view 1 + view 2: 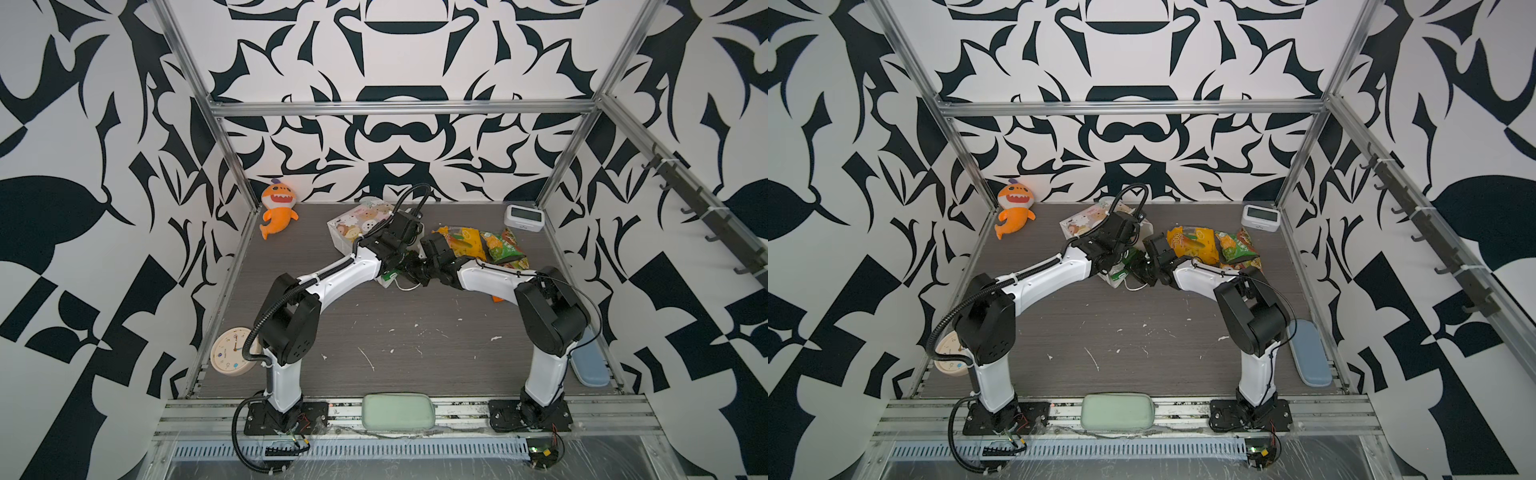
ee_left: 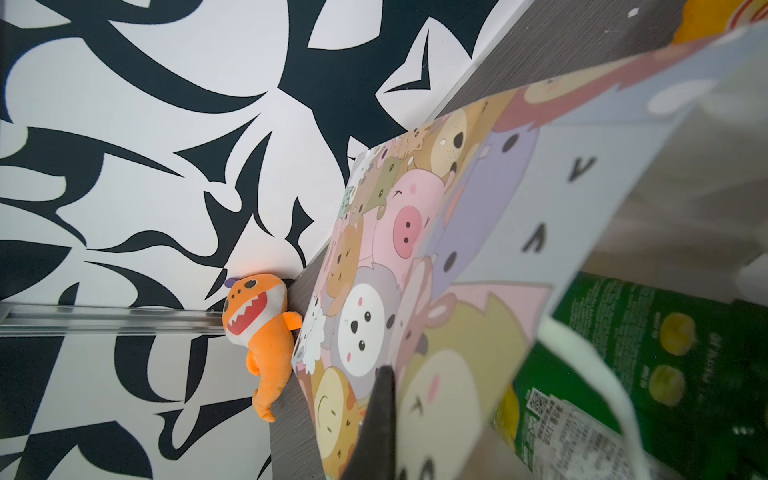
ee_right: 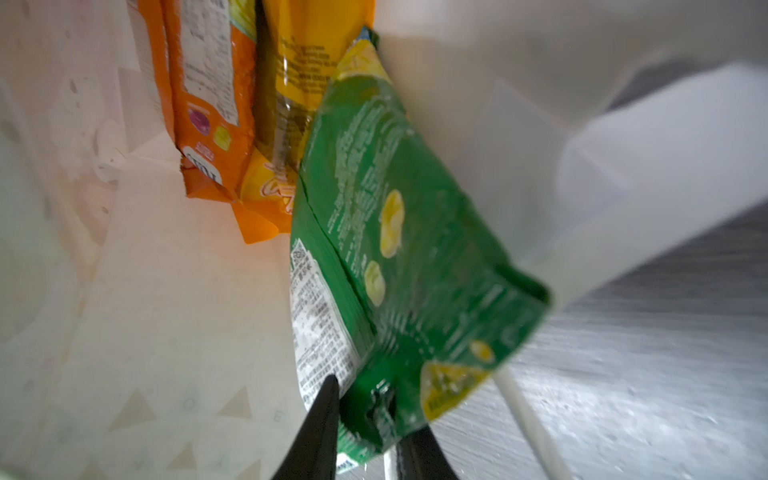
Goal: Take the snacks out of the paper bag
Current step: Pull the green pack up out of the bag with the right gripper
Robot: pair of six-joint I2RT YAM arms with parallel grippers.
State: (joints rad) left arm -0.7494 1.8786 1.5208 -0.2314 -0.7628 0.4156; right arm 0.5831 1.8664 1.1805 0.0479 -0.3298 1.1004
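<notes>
Right hand (image 3: 361, 403) astride green packet (image 3: 415, 257), elbow (image 1: 548, 311) raised

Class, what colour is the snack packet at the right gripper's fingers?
Green packet, with yellow spots; best in the right wrist view.

paper bag (image 1: 353, 224): tipped over, mid-table | snacks (image 1: 465, 243): several piled beside, others inside

Green packet (image 3: 411, 266), seemingly between black fingers (image 3: 320, 432); orange packet (image 3: 208, 104) and yellow packet (image 3: 303, 50) deeper in paper bag (image 3: 166, 291)
</notes>
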